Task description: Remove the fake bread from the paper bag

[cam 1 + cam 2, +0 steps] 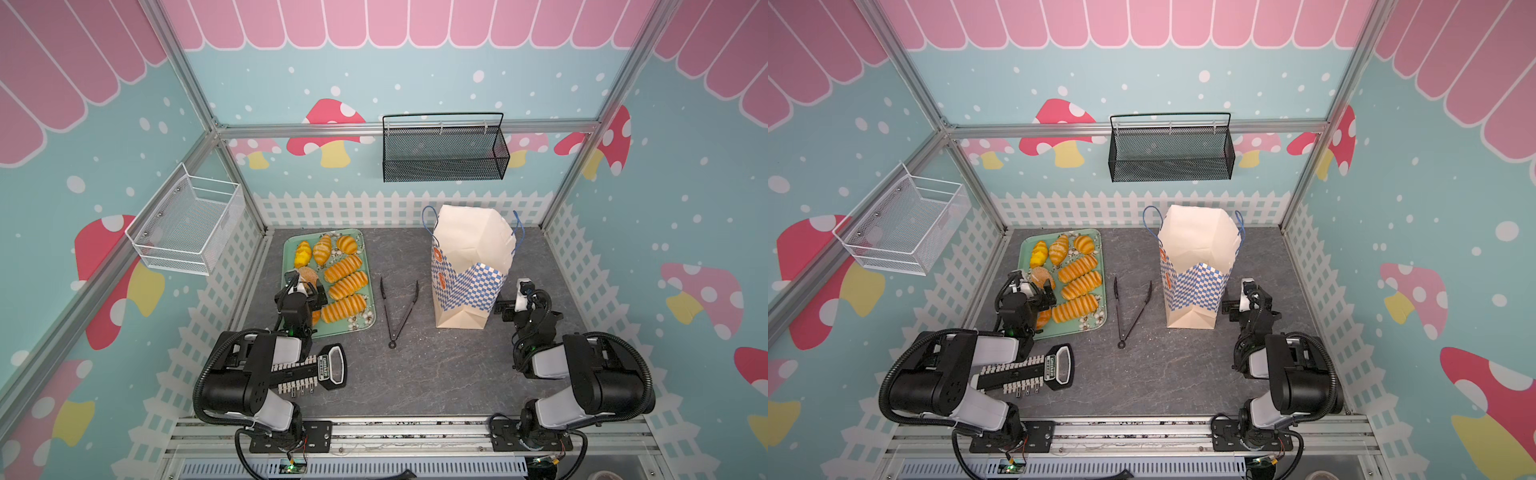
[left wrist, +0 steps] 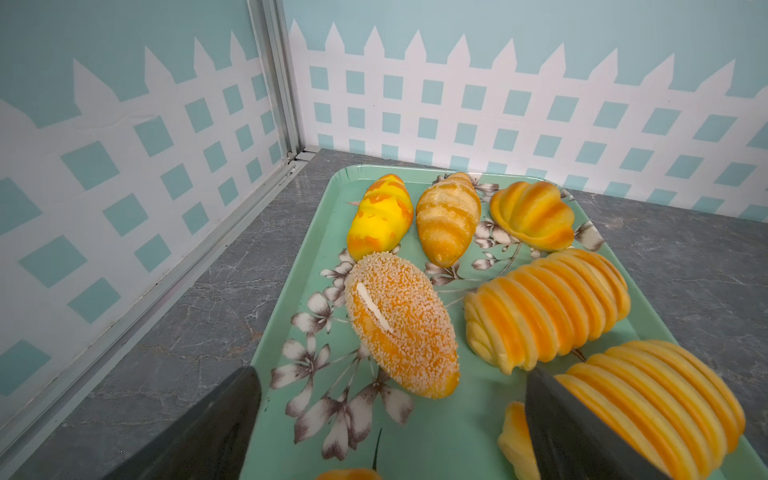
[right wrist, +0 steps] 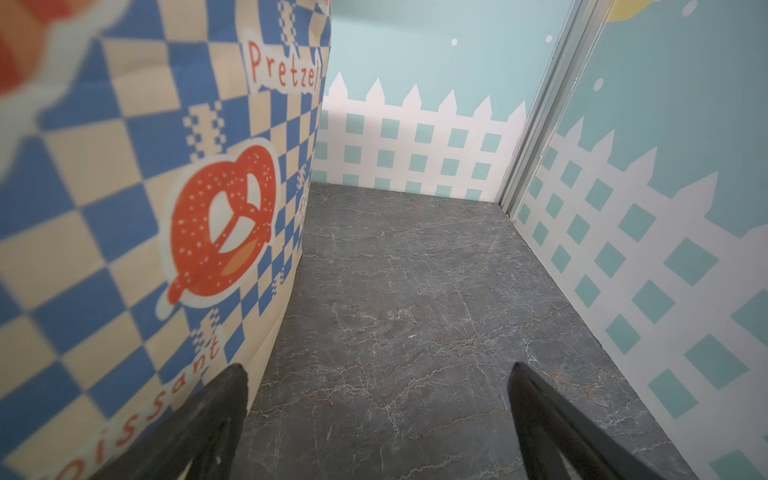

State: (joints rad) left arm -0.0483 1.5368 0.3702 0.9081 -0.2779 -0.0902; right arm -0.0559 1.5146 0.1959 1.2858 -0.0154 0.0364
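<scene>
The paper bag [image 1: 469, 266] [image 1: 1196, 257] stands upright at the right of the table with its mouth open; only cream paper shows inside it. Several pieces of fake bread [image 1: 345, 286] [image 1: 1079, 286] lie on a green flowered tray [image 1: 287, 249] [image 1: 1096, 325] at the left. My left gripper [image 1: 305, 286] [image 1: 1036, 286] [image 2: 392, 374] hovers open over the tray's near end, just short of a sugar-crusted loaf [image 2: 399, 328], holding nothing. My right gripper [image 1: 521, 305] [image 1: 1250, 305] [image 3: 378, 370] stands open beside the bag's checkered wall [image 3: 124, 208], one finger close against it.
Black tongs [image 1: 399, 311] lie between tray and bag. A black-and-white toothed tool [image 1: 320, 370] lies by the left arm. A black mesh basket [image 1: 444, 153] hangs on the back wall and a white wire basket [image 1: 187, 224] on the left wall.
</scene>
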